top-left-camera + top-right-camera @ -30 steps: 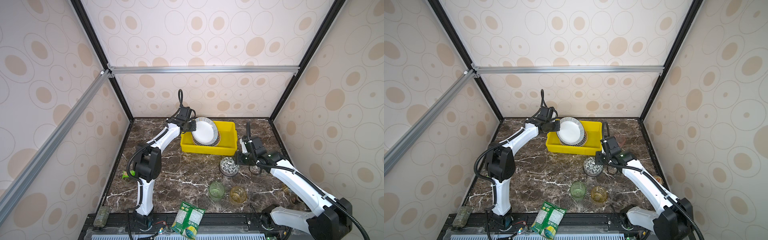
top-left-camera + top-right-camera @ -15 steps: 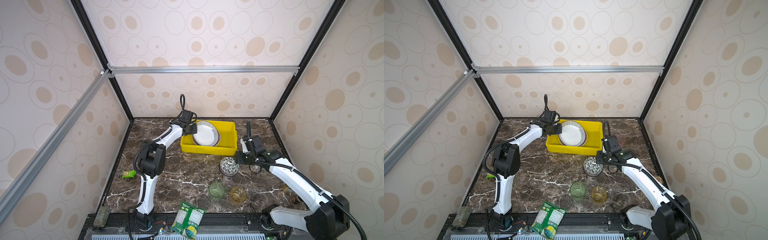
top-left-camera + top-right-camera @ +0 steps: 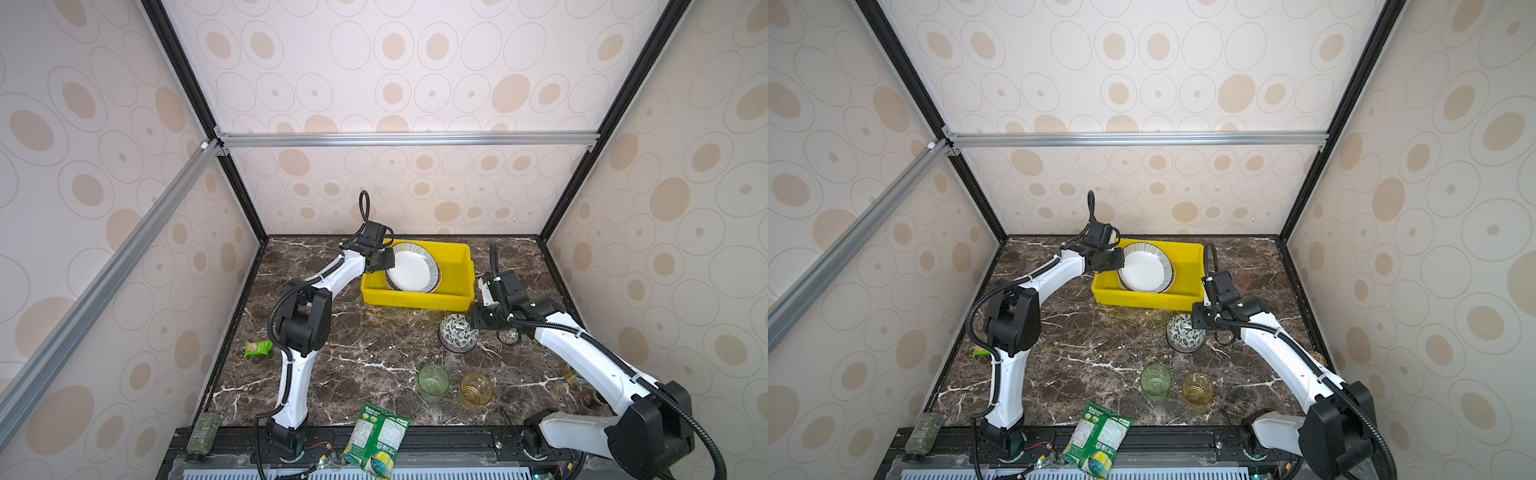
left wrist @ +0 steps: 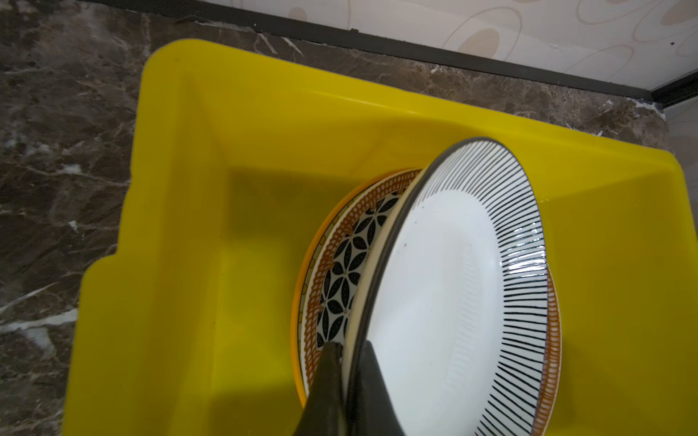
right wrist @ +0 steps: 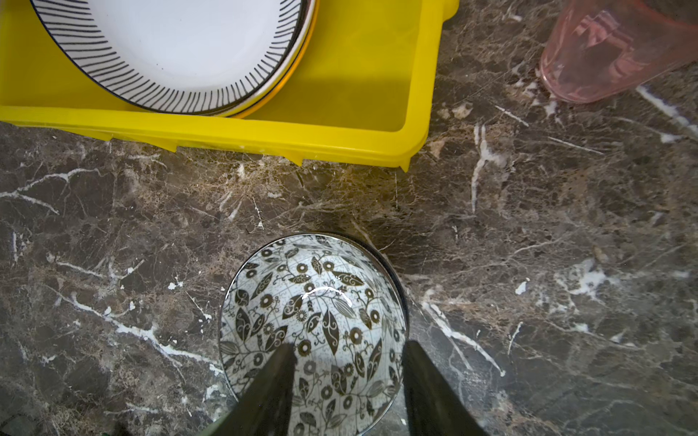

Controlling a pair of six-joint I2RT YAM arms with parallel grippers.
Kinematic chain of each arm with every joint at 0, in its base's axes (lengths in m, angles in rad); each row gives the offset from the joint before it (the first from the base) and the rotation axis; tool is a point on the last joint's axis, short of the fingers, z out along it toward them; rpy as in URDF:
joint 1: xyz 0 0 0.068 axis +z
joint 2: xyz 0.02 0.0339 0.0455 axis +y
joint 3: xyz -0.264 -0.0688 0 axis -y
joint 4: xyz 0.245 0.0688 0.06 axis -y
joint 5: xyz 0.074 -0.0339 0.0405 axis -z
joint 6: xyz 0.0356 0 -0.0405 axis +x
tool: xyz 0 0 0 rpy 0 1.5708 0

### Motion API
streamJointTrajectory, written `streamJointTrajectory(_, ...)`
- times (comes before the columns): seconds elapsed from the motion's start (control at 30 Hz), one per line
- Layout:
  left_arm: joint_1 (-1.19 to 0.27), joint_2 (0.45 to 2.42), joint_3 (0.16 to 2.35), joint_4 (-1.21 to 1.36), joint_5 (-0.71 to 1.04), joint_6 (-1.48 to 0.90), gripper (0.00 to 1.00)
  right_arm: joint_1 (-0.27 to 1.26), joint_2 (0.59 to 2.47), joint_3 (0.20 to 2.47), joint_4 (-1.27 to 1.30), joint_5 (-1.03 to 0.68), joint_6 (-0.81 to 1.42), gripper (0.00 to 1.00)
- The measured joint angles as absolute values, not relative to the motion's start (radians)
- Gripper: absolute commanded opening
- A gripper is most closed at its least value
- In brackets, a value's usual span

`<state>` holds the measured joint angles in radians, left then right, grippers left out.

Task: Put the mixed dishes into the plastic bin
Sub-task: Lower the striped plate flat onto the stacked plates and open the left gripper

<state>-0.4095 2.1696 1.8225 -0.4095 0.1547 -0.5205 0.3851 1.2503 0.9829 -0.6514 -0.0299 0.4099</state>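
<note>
The round white ceramic plate with a black-striped rim (image 4: 453, 287) hangs tilted inside the bright yellow rectangular plastic bin (image 4: 226, 113). The left arm's jaws pinch its edge, holding it over a black-and-white geometric plate (image 4: 343, 271) that lies in the bin. It is best lowered until it rests level on that plate before letting go. Over the dark marble bench (image 5: 528, 226), the right arm's jaws are part open at the leaf-patterned ceramic bowl (image 5: 313, 302); whether they touch it is unclear.

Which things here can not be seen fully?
Left wrist view: the geometric plate is mostly covered by the striped plate.
Right wrist view: the pink tumbler is cut by the picture edge.
In a top view: small items, half hidden by the right arm, too small to name.
</note>
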Motion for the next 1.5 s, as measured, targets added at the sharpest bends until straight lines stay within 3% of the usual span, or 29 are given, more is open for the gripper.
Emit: streamJointTrajectory(1.5,-0.429,2.173,1.715,-0.342,0.104,-0.591,0.12,0.385,1.151,0.923,-0.702,-0.050,0.392,0.50)
